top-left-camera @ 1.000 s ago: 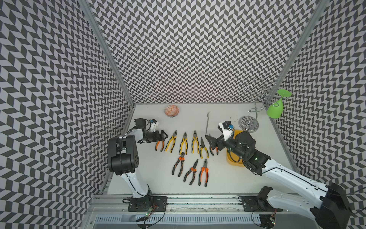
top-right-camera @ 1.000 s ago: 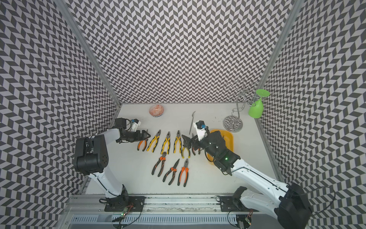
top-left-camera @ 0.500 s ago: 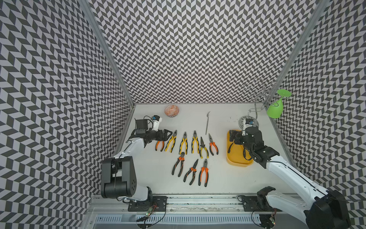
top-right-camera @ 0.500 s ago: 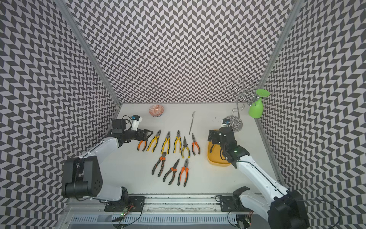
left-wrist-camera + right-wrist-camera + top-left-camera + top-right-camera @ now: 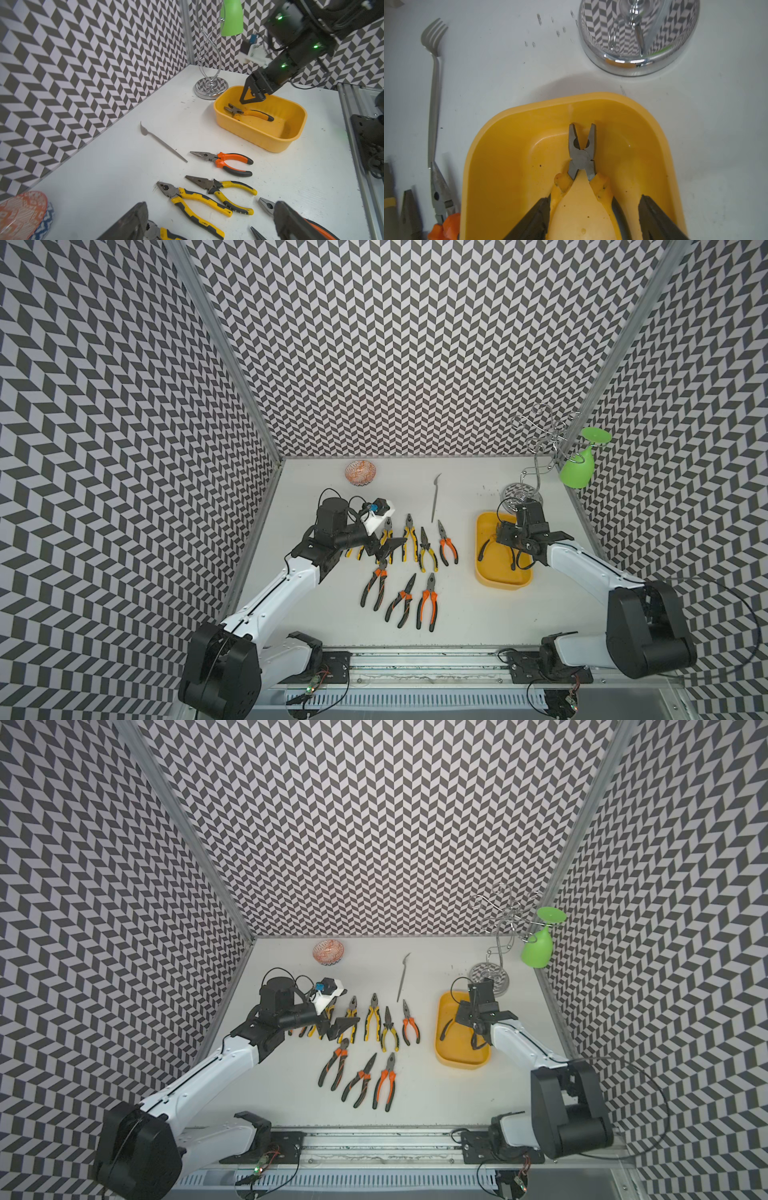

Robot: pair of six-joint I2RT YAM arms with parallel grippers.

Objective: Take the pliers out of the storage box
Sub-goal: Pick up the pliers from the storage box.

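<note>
– Zigzag walls all round, white table (image 5: 465, 630) in the middle. So where's the pliers at?

– 1 pliers (image 5: 581, 153) is inside the box (image 5: 483, 572), over on the right side. It has yellow grips and lies flat on the box floor. Its long axis runs along the box's long side, nose toward the back wall and the chrome stand (image 5: 523, 494), handles toward the robot. The nose is parted a bit and the handles are splayed.

– Right gripper got it?

– Nope. The right gripper (image 5: 595, 198) is down in the box with its fingers (image 5: 535, 220) either side of the handles. 1 finger sits just beside a grip and the other stands clear, so it's spread, not pinching anything.

– And the left?

– The left gripper (image 5: 386, 546) is spread wide and empty, hanging over the loose pliers (image 5: 424, 549). Those lie in 2 rows on the table, 3 in the near row, noses mostly toward the back wall.

– Other stuff?

– A fork (image 5: 435, 499) lies lengthwise past the far row, tines toward the back. There's a bowl (image 5: 360, 471) by the back wall, and a green glass (image 5: 577, 468) hangs upside down off the stand.
</note>
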